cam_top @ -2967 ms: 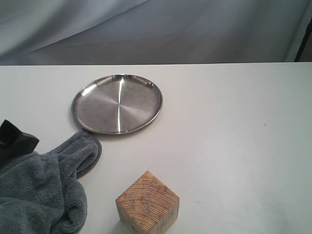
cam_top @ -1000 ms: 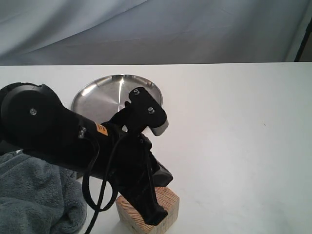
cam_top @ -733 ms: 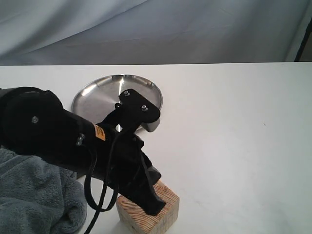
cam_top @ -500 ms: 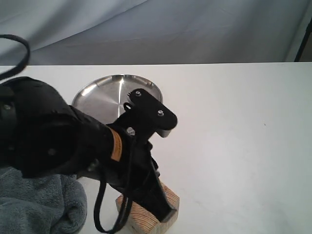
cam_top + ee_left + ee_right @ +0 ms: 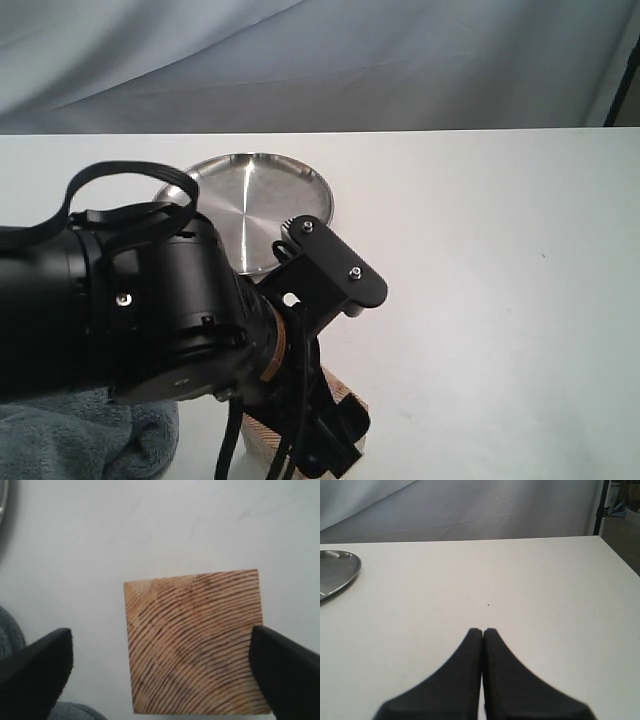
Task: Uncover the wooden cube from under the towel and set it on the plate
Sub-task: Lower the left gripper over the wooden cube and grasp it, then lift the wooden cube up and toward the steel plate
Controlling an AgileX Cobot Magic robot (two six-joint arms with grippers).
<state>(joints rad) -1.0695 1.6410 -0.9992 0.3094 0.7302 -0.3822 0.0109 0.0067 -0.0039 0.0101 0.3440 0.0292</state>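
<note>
The wooden cube (image 5: 195, 642), pale with dark curved grain lines, rests on the white table. My left gripper (image 5: 160, 645) hangs open straight above it, fingers on either side. One finger (image 5: 287, 672) is at the cube's edge; the other finger (image 5: 35, 675) stands well off it. In the exterior view the left arm (image 5: 150, 320) hides most of the cube (image 5: 354, 408). The steel plate (image 5: 255, 190) lies behind the arm. The blue-grey towel (image 5: 95, 440) is bunched at the front left, off the cube. My right gripper (image 5: 483, 631) is shut and holds nothing.
The white table (image 5: 480, 260) stretches to the right of the arm and the plate. A grey backdrop (image 5: 320, 60) hangs behind the table's far edge. The plate's rim (image 5: 337, 572) shows far off in the right wrist view.
The left arm came in from the left, swung over the cube and now covers nearly all of it. Cube, plate and towel have stayed where they were.
</note>
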